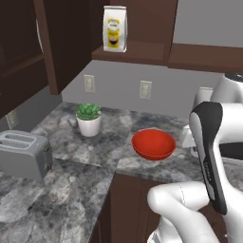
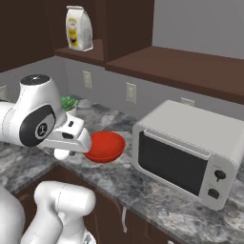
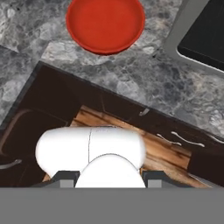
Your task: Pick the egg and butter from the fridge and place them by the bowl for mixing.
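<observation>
My gripper (image 3: 109,178) is shut on the egg (image 3: 111,168), a plain white ball that bulges up between the two dark fingertips (image 3: 65,176). From the right base view, the hand hovers over the counter's front edge, with the egg (image 2: 62,154) between its fingertips. The glossy red bowl (image 3: 105,24) rests on the grey stone counter ahead of the gripper, a short way off; it is the same bowl (image 1: 153,144) (image 2: 106,147) in both base views. The butter and the fridge are out of view.
A grey microwave (image 2: 188,152) stands right of the bowl. A white pot with a green plant (image 1: 88,118) and a toaster (image 1: 23,154) sit to the left. A yellow-labelled bag (image 1: 115,28) is on the shelf. Dark cabinets (image 3: 52,100) lie below the counter edge.
</observation>
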